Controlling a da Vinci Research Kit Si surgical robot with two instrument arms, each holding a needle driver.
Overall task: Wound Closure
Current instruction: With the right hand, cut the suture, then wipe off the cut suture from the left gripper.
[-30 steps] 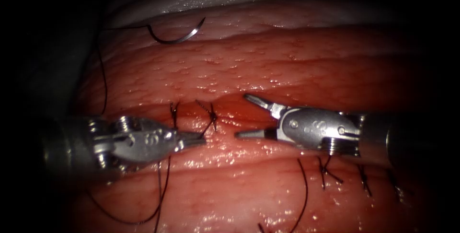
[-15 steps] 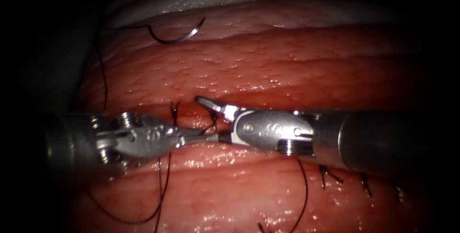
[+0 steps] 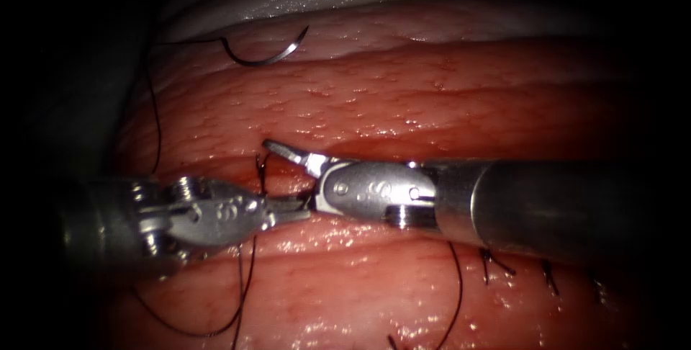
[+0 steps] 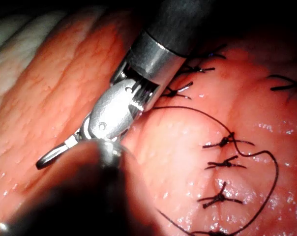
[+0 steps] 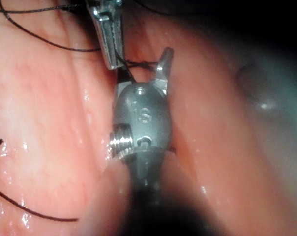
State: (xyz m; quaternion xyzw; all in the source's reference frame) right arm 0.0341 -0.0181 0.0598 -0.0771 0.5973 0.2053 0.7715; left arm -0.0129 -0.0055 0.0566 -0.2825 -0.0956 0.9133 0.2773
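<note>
- Steel needle [image 3: 264, 51] is seen lying free on the tissue [image 3: 432, 98] at the far upper left of the endoscope view, well apart from both grippers; it is not in the tissue and is held by neither gripper; thread [image 3: 155, 116] is seen running from its left end down the left side.
- Left gripper [image 3: 302, 209] is seen clenched on a thread tail at the knot by the cut [image 3: 360, 150]; its tip lies just beside the right gripper's body.
- Right gripper [image 3: 288, 177] is seen released, its jaws spread wide; the upper jaw is raised over the cut near a tied stitch [image 3: 262, 170], the lower jaw is partly hidden behind the left gripper's tip; nothing is grasped by it.
- From the right wrist view, the right gripper [image 5: 141, 69] is seen with its jaws apart on either side of a taut thread strand [image 5: 138, 63], and the left gripper [image 5: 109, 39] is seen touching that strand.
- From the left wrist view, the right gripper [image 4: 65, 147] is seen with one jaw extended over the tissue [image 4: 55, 88]; several tied stitches [image 4: 222, 164] and a loose thread loop [image 4: 266, 162] are seen beside it.
- Loose thread [image 3: 241, 285] is seen looping across the near tissue below the left gripper.
</note>
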